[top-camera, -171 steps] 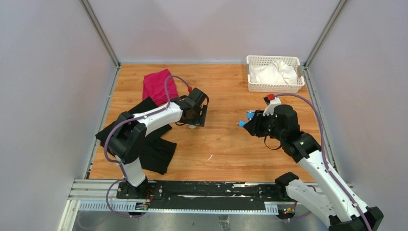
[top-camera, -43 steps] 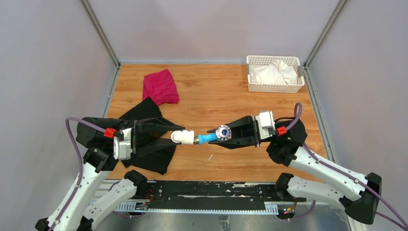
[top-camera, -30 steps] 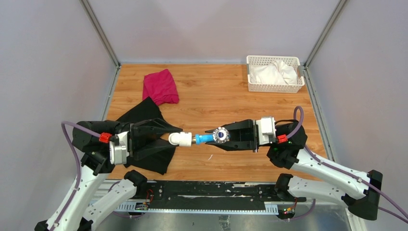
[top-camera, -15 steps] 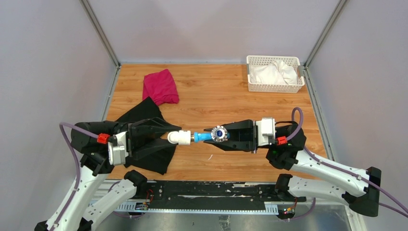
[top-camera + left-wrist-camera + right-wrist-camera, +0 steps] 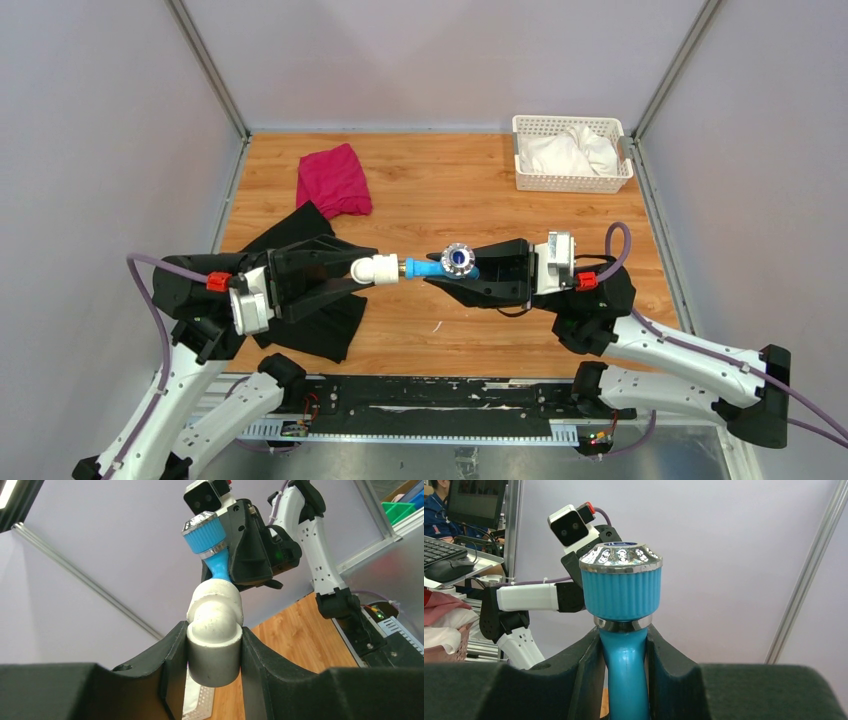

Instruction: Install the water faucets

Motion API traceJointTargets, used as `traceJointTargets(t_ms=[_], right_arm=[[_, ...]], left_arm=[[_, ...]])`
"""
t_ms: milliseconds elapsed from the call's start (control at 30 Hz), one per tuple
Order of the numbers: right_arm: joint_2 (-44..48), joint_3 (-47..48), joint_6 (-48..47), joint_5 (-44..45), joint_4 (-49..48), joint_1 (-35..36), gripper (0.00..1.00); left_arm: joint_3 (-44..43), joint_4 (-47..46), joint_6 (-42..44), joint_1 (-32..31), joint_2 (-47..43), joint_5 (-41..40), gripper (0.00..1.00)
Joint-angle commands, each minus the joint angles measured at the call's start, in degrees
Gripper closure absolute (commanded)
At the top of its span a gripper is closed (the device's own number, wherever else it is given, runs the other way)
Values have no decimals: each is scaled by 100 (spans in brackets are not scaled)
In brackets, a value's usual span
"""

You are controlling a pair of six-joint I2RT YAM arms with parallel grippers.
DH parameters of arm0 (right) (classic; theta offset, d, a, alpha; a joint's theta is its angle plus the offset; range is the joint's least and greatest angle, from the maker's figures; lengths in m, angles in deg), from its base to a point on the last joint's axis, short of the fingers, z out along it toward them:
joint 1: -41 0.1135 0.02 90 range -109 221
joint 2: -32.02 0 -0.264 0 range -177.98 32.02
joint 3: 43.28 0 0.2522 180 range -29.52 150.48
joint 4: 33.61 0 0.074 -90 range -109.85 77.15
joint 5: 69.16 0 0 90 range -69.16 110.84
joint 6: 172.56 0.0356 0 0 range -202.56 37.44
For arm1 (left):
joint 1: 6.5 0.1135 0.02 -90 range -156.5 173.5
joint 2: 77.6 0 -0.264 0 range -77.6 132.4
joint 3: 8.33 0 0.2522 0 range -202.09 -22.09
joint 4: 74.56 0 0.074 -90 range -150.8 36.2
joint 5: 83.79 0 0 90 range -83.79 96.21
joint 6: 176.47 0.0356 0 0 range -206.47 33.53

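My right gripper (image 5: 624, 652) pinches the blue faucet (image 5: 440, 266) by its neck just under the knob, with a jaw pressed against each side. The left gripper (image 5: 214, 650) clamps the white pipe fitting (image 5: 376, 270) the same way. Both parts hang in the air above the table (image 5: 450, 190), between the arms, the faucet's end meeting the fitting's mouth. I judge this to be the threading-in. I want both axes in line first, then a light push along them while my right wrist turns and the left holds firm. A tilted start could cross-thread.
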Motion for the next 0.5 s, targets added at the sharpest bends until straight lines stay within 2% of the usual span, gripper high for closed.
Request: traceJointTargets(t_ms=[0, 300, 467], right_arm=[[-124, 58, 185, -34, 559, 102, 100], [-221, 543, 607, -454, 1563, 100, 100], [-336, 719, 1096, -456, 1688, 84, 100]], left_arm=[[87, -98, -33, -69, 143, 62, 100], [82, -108, -68, -65, 259, 136, 100], [163, -107, 116, -70, 338, 168, 100]])
